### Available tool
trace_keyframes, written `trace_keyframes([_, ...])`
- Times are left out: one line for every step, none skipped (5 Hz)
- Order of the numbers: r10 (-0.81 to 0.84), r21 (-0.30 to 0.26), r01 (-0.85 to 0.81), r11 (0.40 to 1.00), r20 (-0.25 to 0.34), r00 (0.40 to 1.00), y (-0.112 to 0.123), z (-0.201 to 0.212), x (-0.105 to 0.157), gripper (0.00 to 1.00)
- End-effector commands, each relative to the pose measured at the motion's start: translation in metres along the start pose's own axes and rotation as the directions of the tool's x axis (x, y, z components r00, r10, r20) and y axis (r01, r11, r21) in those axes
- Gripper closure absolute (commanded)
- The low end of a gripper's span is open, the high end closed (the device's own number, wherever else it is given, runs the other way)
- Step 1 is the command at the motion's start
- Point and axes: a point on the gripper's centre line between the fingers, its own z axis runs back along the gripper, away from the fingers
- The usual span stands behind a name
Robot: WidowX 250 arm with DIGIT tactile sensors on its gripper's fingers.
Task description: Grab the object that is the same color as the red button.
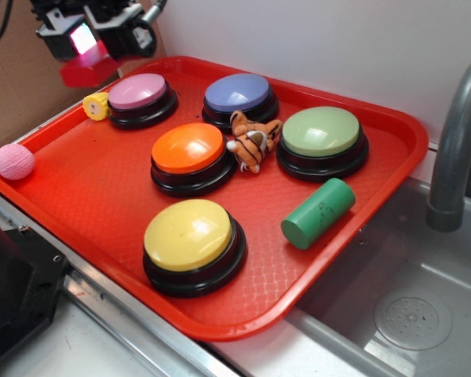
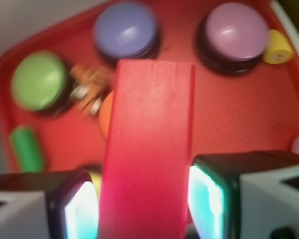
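The object, a plain red rectangular block [image 2: 149, 144], fills the middle of the wrist view and stands lengthwise between the lit finger pads [image 2: 82, 211]. My gripper [image 2: 144, 204] is shut on it. In the exterior view the gripper [image 1: 90, 45] hangs above the tray's far left corner. The red block [image 1: 85, 72] sticks out below it, lifted off the tray near the pink button [image 1: 138, 92]. No red button shows in either view.
The red tray [image 1: 78, 196] holds pink, blue [image 1: 238, 93], orange [image 1: 188, 148], green [image 1: 321, 131] and yellow [image 1: 188, 234] buttons. It also holds a toy tiger [image 1: 253, 141], a green cylinder [image 1: 318, 213] and a small yellow piece [image 1: 96, 105]. A pink ball [image 1: 14, 162] rests on the left rim. A faucet [image 1: 455, 149] and a sink lie to the right.
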Motion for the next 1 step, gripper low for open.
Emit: trace_keyframes([-0.102,-0.049,0.104,0.993,0.039,0.994,-0.0006,0.0292,-0.0227,1.0])
